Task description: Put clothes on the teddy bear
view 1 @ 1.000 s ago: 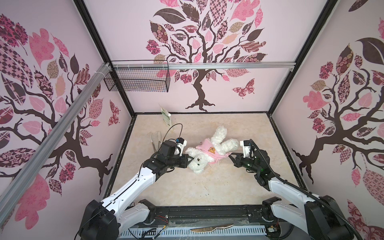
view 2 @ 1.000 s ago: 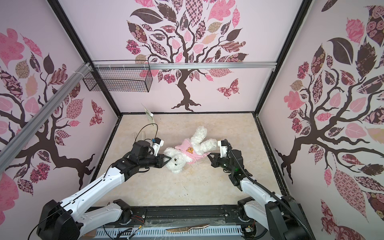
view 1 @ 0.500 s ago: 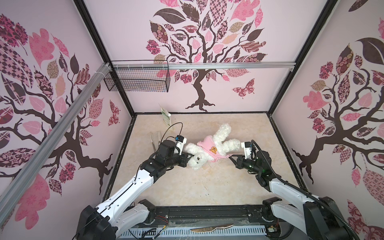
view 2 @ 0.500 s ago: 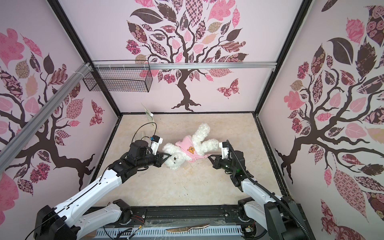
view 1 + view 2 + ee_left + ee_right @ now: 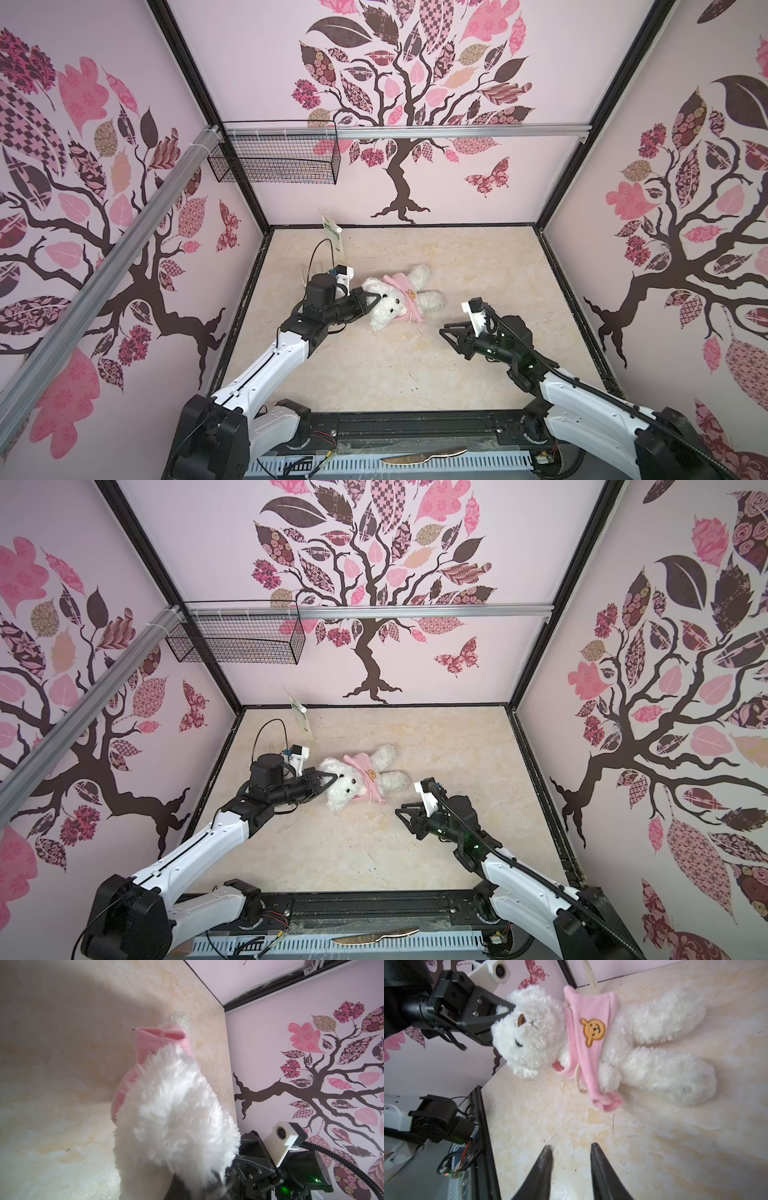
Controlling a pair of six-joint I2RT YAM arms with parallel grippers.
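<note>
Teddy bear [image 5: 388,309] first: it was held by its head in the left hand, with the pale surface [image 5: 498,270] around it, a little toward eleven o'clock of the middle, as both top views showed. Its head pointed to about eight o'clock and its two legs to about two o'clock. A pink hoodie [image 5: 405,291] was bunched in a band round its neck and chest, with the orange bear-face patch [image 5: 592,1031] facing up; belly and legs were bare white fur. One pink sleeve end [image 5: 609,1103] hung loose beside the body.

From where I stood, the left hand [image 5: 371,300] reached in from the nine o'clock side of the teddy bear's head. Its jaws were pressed together on the fluff at the top of the head, by an ear, and the right wrist view [image 5: 502,1014] showed fur caught between the black fingers. I could not tell whether the head was lifted clear of the surface.

The right hand [image 5: 451,338] hung at about four o'clock of the bear, apart from it and touching nothing. Its jaws stood partly spread with only bare surface between them, plain in its own wrist view [image 5: 571,1146].

A wire basket [image 5: 274,160] hung on the rail at the back, toward eleven o'clock.
</note>
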